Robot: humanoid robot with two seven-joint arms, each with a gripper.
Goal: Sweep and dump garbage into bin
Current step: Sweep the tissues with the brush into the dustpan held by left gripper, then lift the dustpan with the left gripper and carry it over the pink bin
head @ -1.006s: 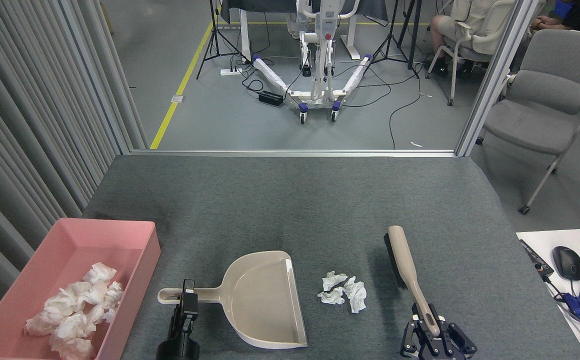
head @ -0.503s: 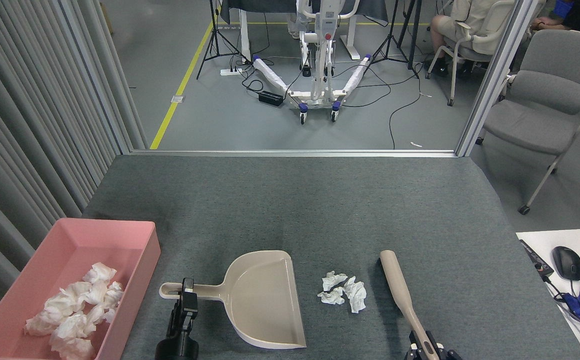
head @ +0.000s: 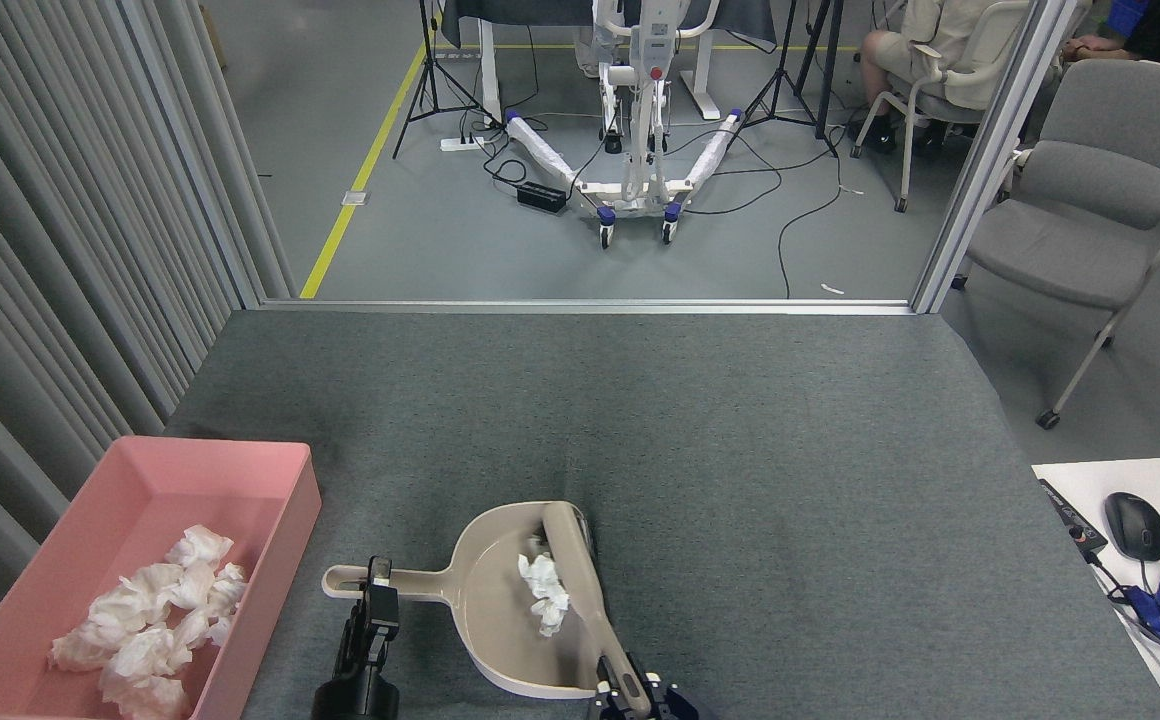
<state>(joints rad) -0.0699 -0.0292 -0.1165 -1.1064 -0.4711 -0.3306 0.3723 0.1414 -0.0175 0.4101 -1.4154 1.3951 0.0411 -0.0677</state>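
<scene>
Right claw [head: 635, 700] cut off, clamped on brush [head: 580, 570]; left claw [head: 377, 600] grips dustpan [head: 500, 610] handle.

We see bright, even overhead lighting with soft, faint shadows. Focus is sharp throughout, and no glare shows.

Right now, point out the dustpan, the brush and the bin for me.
dustpan [head: 490, 610]: head view, bare pan floor.
brush [head: 580, 575]: head view, beige back of its head.
bin [head: 280, 520]: head view, pink right wall.
</scene>
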